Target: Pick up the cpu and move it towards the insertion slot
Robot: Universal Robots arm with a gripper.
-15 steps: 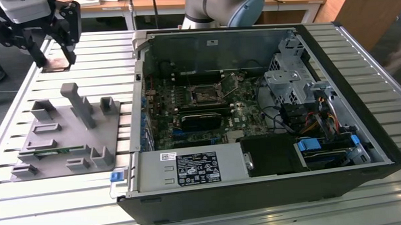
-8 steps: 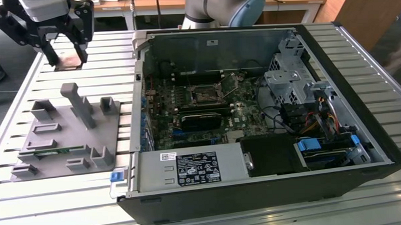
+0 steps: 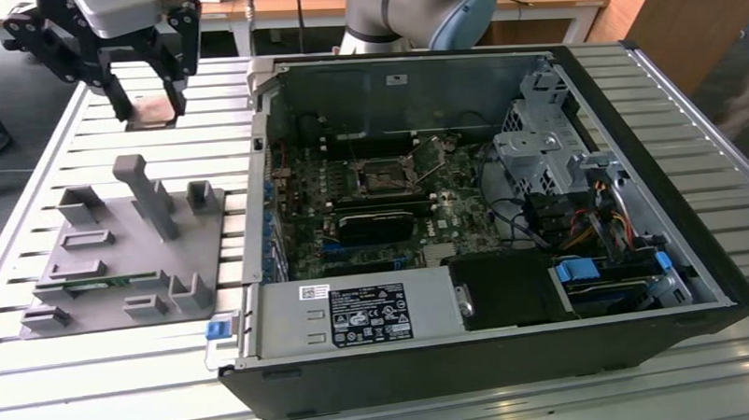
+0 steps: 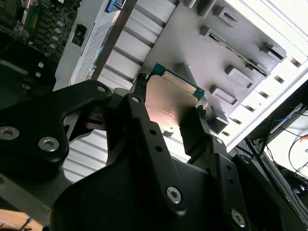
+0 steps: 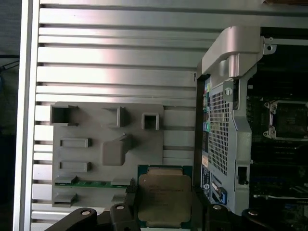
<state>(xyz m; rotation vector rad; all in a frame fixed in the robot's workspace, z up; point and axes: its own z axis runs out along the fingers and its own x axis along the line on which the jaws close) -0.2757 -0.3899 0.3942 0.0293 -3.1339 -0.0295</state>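
Note:
The cpu [image 3: 155,109], a flat square chip with a silvery top, hangs above the slatted table at the exterior view's far left, with my gripper [image 3: 147,104] shut on its two sides. Both wrist views show the cpu [image 5: 164,195] [image 4: 168,101] clamped between the black fingers [image 5: 131,204] [image 4: 195,130]. It is lifted off the grey fixture plate [image 3: 114,247]. The insertion slot [image 3: 383,177], a square socket with a metal frame, lies on the motherboard inside the open computer case, to the exterior view's right of the gripper. The first wrist view has the insertion slot [image 5: 288,120] at its edge.
The open computer case [image 3: 672,162] takes up the middle and right of the exterior view; its metal wall [image 3: 262,130] stands between gripper and socket. The grey fixture plate [image 5: 106,144] carries raised blocks and a green circuit strip [image 5: 91,183]. Bare slats [image 3: 107,378] lie around the plate.

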